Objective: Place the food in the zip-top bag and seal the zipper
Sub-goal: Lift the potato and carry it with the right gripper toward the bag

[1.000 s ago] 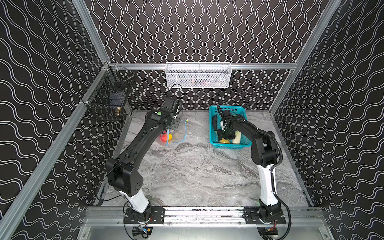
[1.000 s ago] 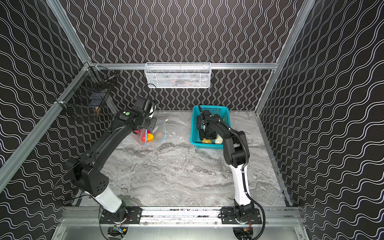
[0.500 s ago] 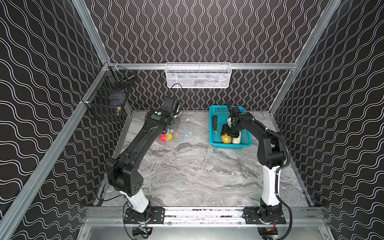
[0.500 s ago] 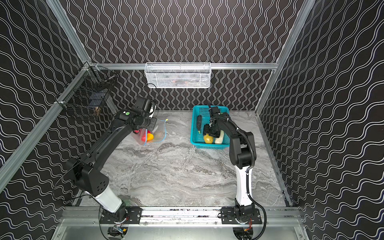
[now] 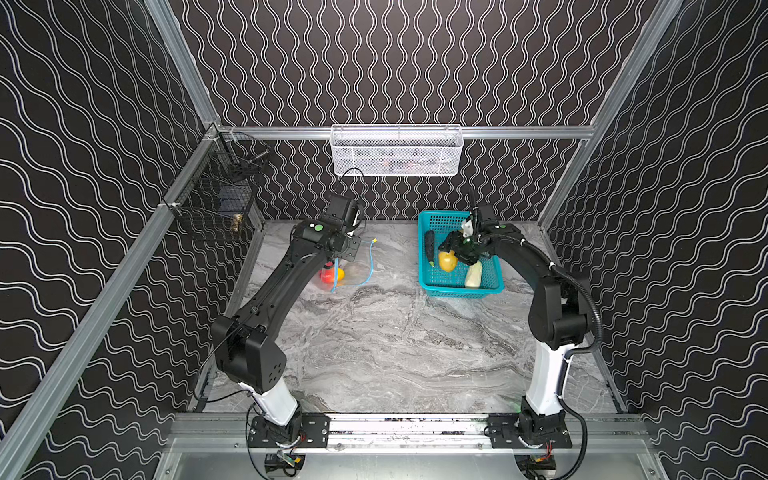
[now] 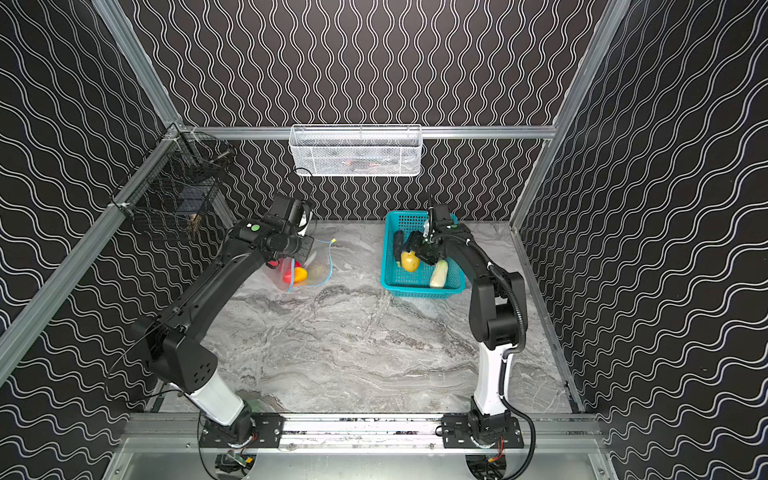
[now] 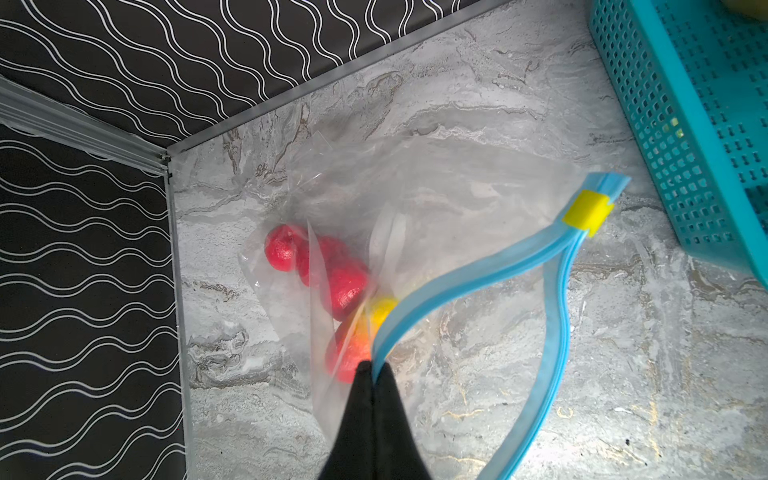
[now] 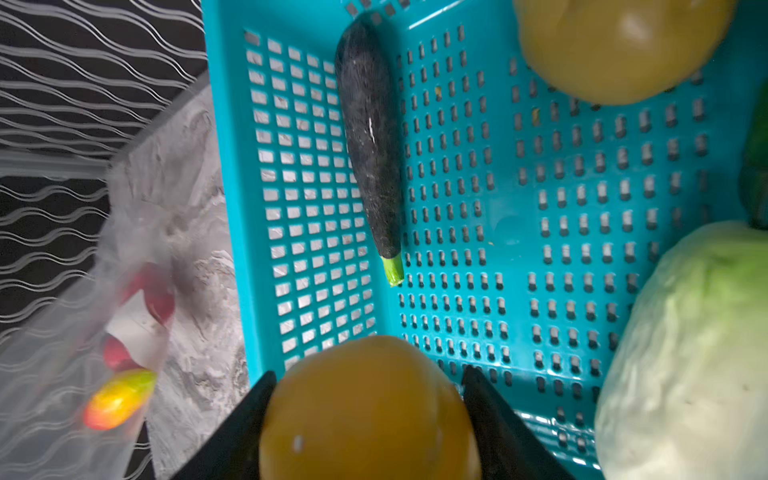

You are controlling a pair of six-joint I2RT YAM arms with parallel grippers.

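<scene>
Above the marble table (image 5: 374, 340), left pincer (image 7: 372, 368) pinches the zipper (image 7: 469, 278); right pincer (image 8: 369, 371) clasps a potato (image 8: 365, 419).

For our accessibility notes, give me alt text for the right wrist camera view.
The right gripper holds a yellow potato between its jaws over a teal basket. Inside lie a dark cucumber, a second potato and a pale green cabbage; a clear bag with red tomatoes sits blurred outside.

Teal basket (image 5: 461, 291), white mesh wall basket (image 5: 395, 154)
</scene>
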